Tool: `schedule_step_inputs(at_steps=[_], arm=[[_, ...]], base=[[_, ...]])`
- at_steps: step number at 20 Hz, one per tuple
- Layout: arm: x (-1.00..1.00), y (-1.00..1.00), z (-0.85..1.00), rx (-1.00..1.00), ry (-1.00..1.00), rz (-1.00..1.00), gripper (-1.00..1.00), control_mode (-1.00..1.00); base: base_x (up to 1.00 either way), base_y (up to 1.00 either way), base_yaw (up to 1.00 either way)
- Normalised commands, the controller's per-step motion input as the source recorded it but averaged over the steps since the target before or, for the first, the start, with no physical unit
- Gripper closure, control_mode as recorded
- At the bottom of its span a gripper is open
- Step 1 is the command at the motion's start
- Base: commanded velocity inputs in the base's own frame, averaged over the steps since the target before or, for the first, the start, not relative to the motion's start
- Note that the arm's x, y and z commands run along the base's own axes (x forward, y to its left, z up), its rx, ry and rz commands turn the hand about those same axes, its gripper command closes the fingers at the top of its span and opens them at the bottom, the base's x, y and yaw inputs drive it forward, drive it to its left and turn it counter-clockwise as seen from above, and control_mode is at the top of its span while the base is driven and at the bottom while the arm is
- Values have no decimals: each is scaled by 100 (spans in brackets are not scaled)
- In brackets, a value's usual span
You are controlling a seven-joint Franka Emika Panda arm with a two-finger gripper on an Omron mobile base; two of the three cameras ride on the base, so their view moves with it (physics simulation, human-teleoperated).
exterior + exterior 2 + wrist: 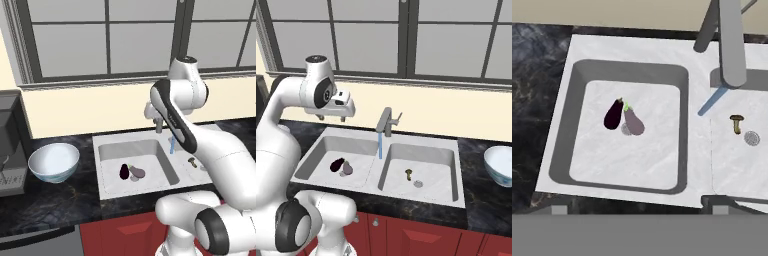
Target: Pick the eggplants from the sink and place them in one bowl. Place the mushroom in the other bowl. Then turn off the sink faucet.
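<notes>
Hanging wide open, the claw (343, 118) has nothing in it; both eggplants (624, 118) lie side by side far below it.

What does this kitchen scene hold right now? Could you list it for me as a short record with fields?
sink: pale double-basin sink
left basin: dark purple eggplant and greyish-purple eggplant, side by side
right basin: small brown mushroom near the round grey drain
faucet: grey metal faucet, blue water running
bowls: glossy white bowl left of sink; another right of it
claw: white arm's claw open, above the left basin, holding nothing
</notes>
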Motion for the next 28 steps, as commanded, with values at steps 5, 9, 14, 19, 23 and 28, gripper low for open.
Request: schedule_step_inputs(at_steps=[5,9,14,19,23,28], arm=[[0,10,-45,3,4,-1,-100,-100],[0,9,-46,3,4,-3,-100,-100],[0,19,-56,0,10,-11,-100,-100],[0,23,-54,0,11,-17,-100,-100],[0,10,-36,-1,2,-22,-100,-100],[4,16,-37,0,0,-13,-100,-100]], base=[[0,0,0],[0,0,0],[0,0,0],[0,0,0],[0,0,0],[0,0,0]])
